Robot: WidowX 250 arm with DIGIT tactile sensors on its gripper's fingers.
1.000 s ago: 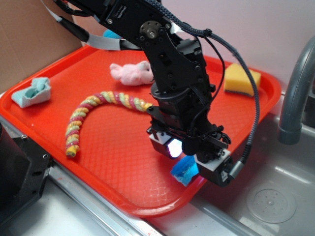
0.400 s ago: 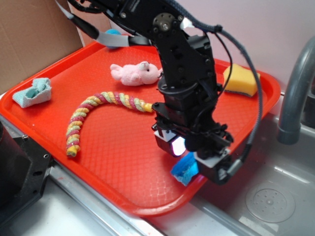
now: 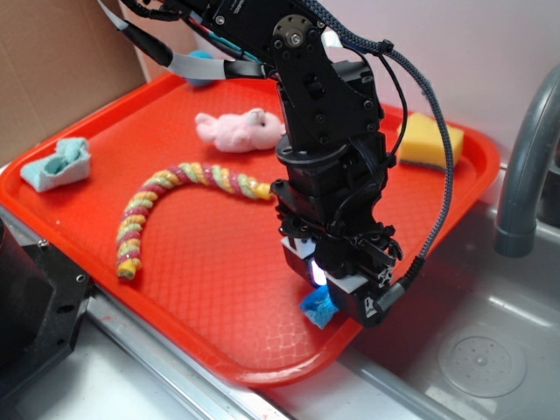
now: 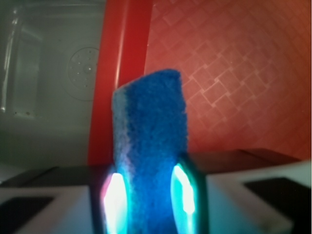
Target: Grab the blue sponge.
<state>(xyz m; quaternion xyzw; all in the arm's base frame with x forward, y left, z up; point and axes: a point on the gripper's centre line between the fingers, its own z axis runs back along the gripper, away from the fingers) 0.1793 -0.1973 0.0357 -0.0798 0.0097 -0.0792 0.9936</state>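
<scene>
Exterior view: the claw [image 3: 337, 293] hangs over the red tray's [image 3: 219, 341] near corner, beside the sink [image 3: 472, 350]; the blue sponge [image 3: 318, 306] pokes out below it, at the tray's rim.

Wrist view: the fingers [image 4: 183, 192] pinch the sponge [image 4: 151, 146] on both flanks, its long axis running straight out from the claw; the tray's rim is close on its left, clear room on its right.

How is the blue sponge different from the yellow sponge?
The blue sponge is blue and squeezed between the gripper fingers; the yellow sponge is yellow and lies free, untouched. The blue one is at the tray's near edge, the yellow one in its far corner. Both are blocky sponges.
</scene>
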